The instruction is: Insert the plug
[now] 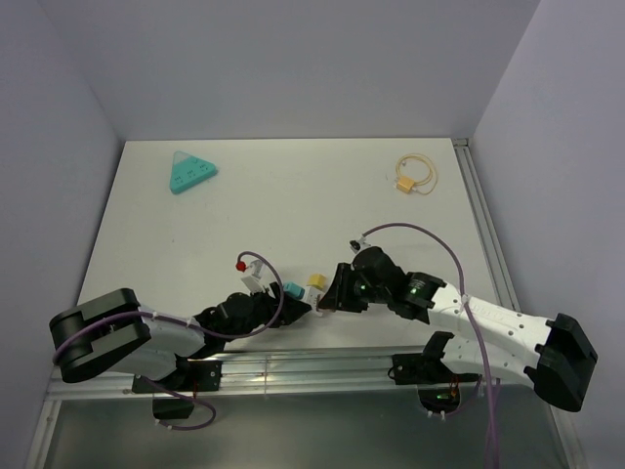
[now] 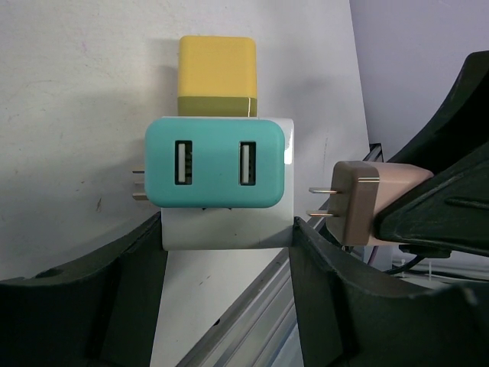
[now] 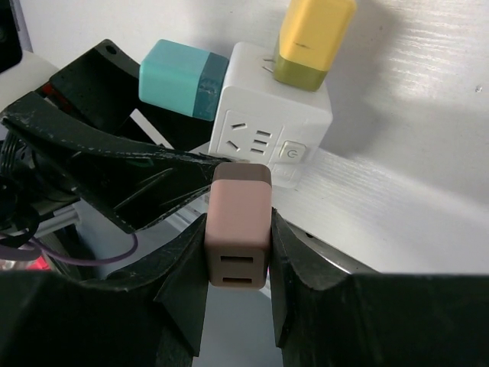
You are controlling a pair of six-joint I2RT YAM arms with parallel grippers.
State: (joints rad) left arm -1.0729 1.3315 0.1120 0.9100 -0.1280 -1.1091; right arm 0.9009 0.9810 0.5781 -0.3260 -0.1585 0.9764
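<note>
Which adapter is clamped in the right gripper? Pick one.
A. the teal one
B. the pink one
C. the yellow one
B: the right gripper pinches the pink adapter between its fingers, while the teal adapter and the yellow adapter sit on the white socket cube.

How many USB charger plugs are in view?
3: the teal charger and the yellow charger on the white socket cube; the pink charger in the right gripper, not yet inserted. Others may be hidden.

A white table (image 1: 293,195) bears a teal triangular block (image 1: 192,174) and a coiled yellow cable (image 1: 403,183).
</note>
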